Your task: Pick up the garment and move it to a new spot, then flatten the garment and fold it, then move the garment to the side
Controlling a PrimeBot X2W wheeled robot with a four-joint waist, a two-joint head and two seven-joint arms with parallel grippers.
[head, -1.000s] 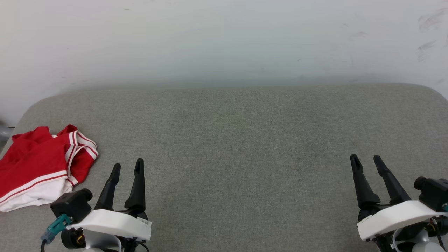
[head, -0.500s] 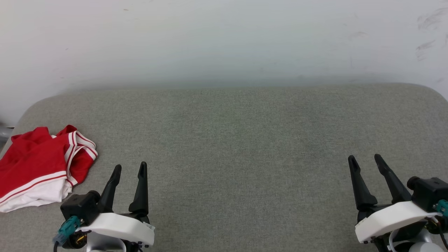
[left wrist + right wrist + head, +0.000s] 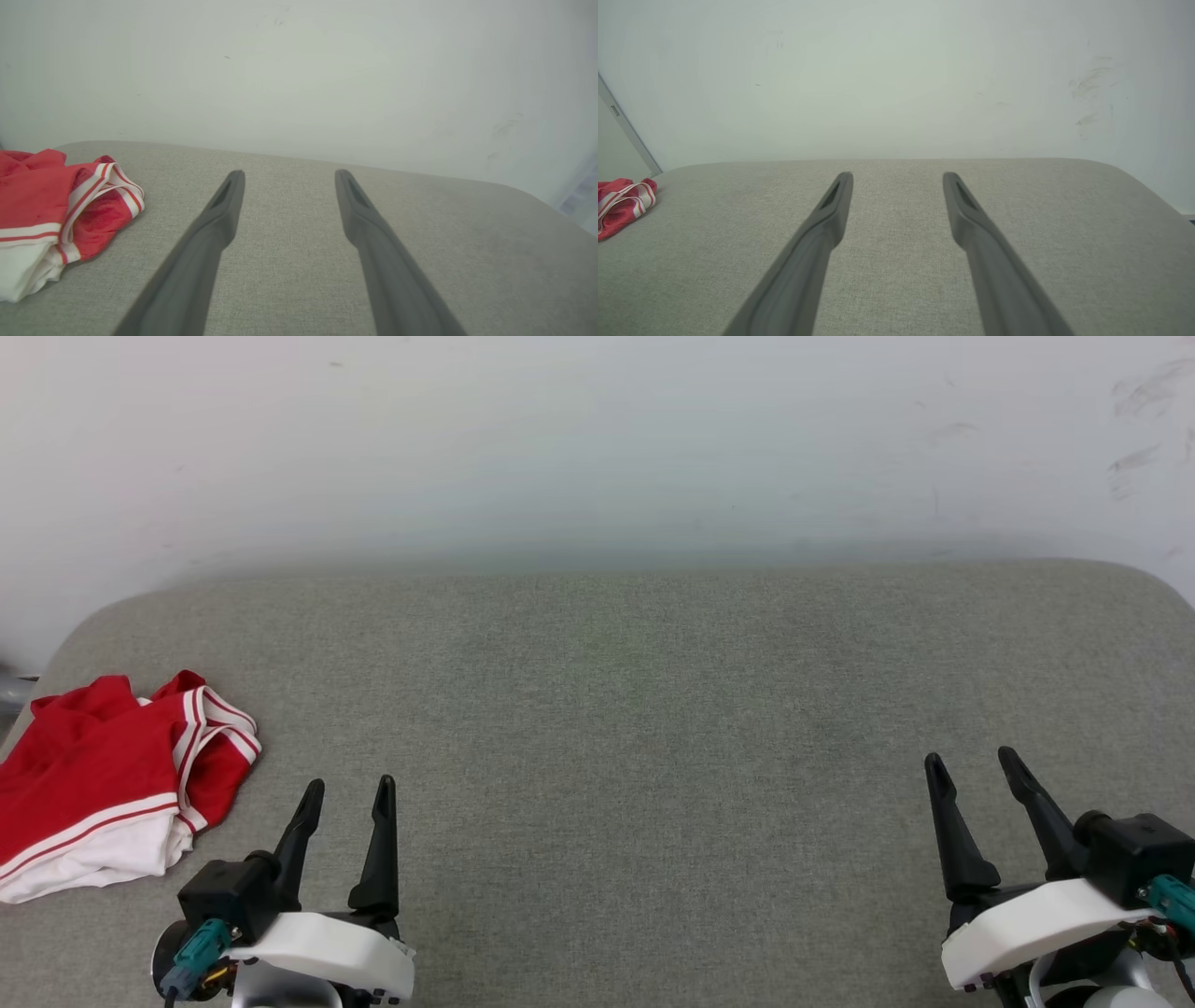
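The crumpled red garment (image 3: 103, 784) lies at the grey counter's (image 3: 616, 709) left edge, just beside the left hand (image 3: 350, 784); both it and the right hand (image 3: 970, 758) hover empty, fingers apart, so the left should probably pinch a thick fold and lift clear.

Prob. a lab or test room, can't be sure. Plain white painted wall (image 3: 597, 429) across top of frame, w/ dark scuff marks (image 3: 1150, 390) at upper right. Grey woven-fabric padded surface (image 3: 597, 709) w/ rounded corners across lower half. Thin grey metal strip (image 3: 628, 128) at far left, right wrist view.
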